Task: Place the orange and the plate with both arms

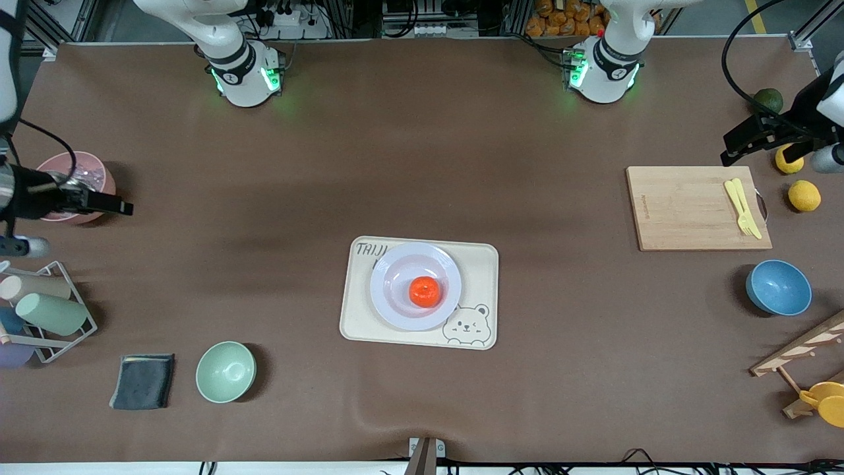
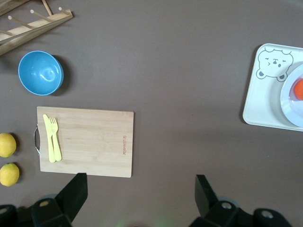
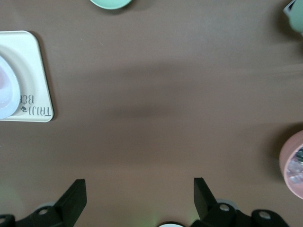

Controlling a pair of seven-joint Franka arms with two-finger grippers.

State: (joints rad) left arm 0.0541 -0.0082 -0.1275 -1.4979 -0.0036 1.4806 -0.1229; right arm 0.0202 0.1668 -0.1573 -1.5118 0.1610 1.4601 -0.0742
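The orange (image 1: 425,291) sits in the middle of the white plate (image 1: 394,300), and the plate rests on a cream bear-printed tray (image 1: 476,264) at the table's centre. The left wrist view catches only an edge of the orange (image 2: 299,89) and the plate (image 2: 289,101); the right wrist view shows just the plate's rim (image 3: 6,97). My left gripper (image 1: 727,150) hangs open and empty above the table's left-arm end, by the cutting board; its jaws (image 2: 140,189) frame bare table. My right gripper (image 1: 126,208) is open and empty by the pink ice bucket at the right-arm end (image 3: 139,194).
A wooden cutting board (image 1: 692,208) with yellow cutlery (image 1: 743,207), two lemons (image 1: 804,196), a dark green fruit (image 1: 768,100), a blue bowl (image 1: 778,287) and a wooden rack (image 1: 801,349) fill the left-arm end. A pink ice bucket, a cup rack (image 1: 46,310), a dark cloth (image 1: 143,381) and a green bowl (image 1: 225,372) stand at the right-arm end.
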